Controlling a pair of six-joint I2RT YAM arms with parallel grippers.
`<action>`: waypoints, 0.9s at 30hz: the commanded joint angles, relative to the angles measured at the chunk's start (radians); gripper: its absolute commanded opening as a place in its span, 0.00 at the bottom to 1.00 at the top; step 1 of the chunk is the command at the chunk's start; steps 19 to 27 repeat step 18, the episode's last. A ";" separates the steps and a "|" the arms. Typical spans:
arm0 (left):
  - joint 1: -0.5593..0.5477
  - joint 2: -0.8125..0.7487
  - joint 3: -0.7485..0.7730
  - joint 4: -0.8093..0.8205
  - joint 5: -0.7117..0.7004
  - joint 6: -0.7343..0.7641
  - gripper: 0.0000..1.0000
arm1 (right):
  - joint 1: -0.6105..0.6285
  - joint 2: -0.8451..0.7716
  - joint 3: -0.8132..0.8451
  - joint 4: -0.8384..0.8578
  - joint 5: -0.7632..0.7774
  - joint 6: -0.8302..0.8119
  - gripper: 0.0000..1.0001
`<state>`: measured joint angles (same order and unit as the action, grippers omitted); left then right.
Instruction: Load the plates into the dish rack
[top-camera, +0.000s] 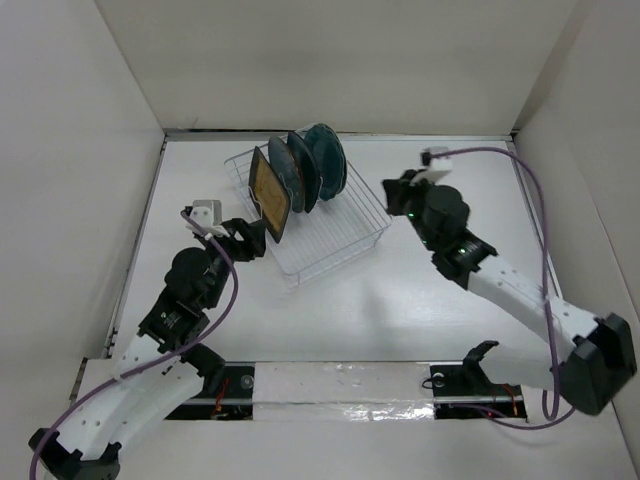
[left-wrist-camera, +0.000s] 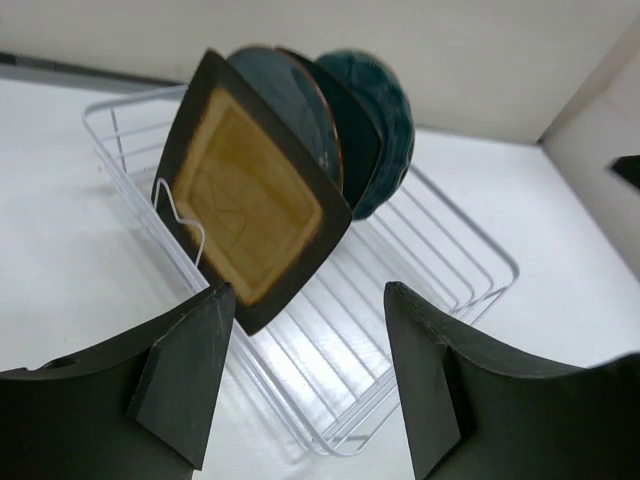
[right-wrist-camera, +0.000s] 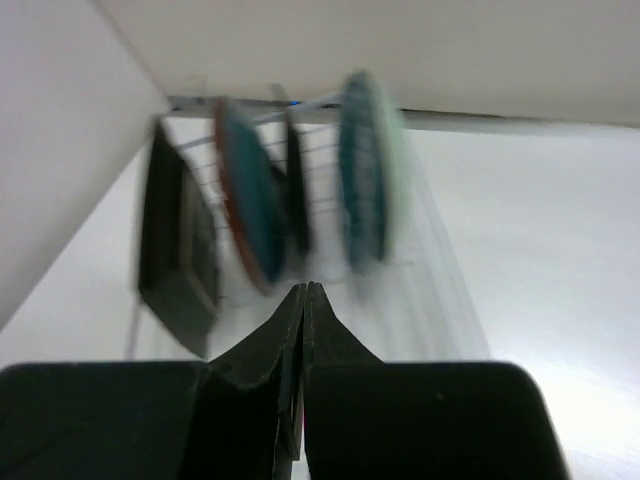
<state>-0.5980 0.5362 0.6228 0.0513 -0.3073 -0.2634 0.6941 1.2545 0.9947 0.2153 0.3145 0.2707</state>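
Left hand (left-wrist-camera: 305, 370): fingers (left-wrist-camera: 180, 380) apart, nothing clamped. The lower corner of the amber square plate (left-wrist-camera: 250, 210) sits just beside the left finger; contact cannot be told.

Right hand (right-wrist-camera: 303, 340): fingers together, empty. In the top view it is at 3 o'clock of the dish rack (top-camera: 345, 255), apart from it.

Rack sits on the bench (top-camera: 400, 320) toward 12 o'clock of centre. Left hand is at its 8 o'clock corner.

Count, top view, front to back:
- amber square plate, 1, black rim, leaning back
- teal plate (top-camera: 285, 172), 1
- dark plate (top-camera: 305, 165), 1
- teal scalloped plate (top-camera: 328, 158), 1
- pale green edge (right-wrist-camera: 393, 150) behind the last, right wrist view, blurred; probably a fifth plate, not certain
- rack, 1; hands, 2

All stand on edge in the rack. No plate shows loose on the bench.

Step, judged: last plate set in; loading looks complete or nearly so.

Next move calls for: draw the left hand back toward 7 o'clock, fingers kept wide, clear of the amber corner, since the plate leans and a nudge could tip it out of its slot.
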 joint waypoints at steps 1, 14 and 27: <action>0.003 0.031 0.048 0.021 0.022 0.024 0.59 | -0.154 -0.171 -0.195 0.133 0.005 0.083 0.00; 0.003 -0.008 -0.003 0.100 -0.003 0.059 0.61 | -0.438 -0.139 -0.367 0.206 -0.305 0.262 0.44; 0.003 -0.024 -0.015 0.127 -0.022 0.055 0.61 | -0.438 -0.155 -0.373 0.205 -0.307 0.262 0.44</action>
